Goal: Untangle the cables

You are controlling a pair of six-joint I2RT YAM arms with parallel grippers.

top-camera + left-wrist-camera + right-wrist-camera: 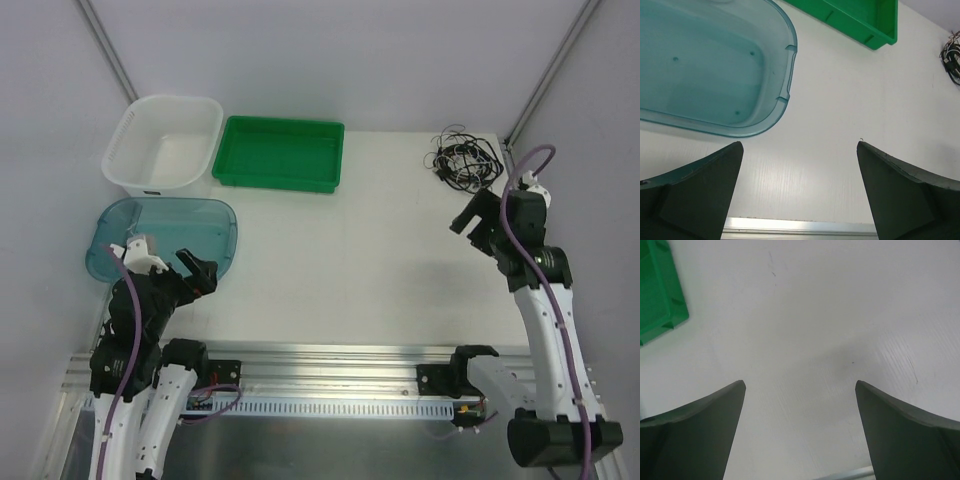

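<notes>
The cables (pixel 465 160) lie as one tangled bundle of black loops with a bit of white at the table's far right corner; a part of the cables (pixel 951 55) shows at the right edge of the left wrist view. My right gripper (pixel 480 222) hangs open a short way in front of the bundle, nothing between its fingers. In the right wrist view the right gripper (pixel 800 385) faces bare table and no cable shows. My left gripper (pixel 198 272) is open at the near left, beside the blue bin, and the left gripper (pixel 800 145) holds nothing.
A translucent blue bin (pixel 165 240) sits at the left, a white basket (pixel 165 145) behind it, and a green tray (pixel 280 152) at the back middle. The blue bin (pixel 715 65) and green tray (pixel 860 20) also appear in the left wrist view. The green tray (pixel 657 295) shows at left.
</notes>
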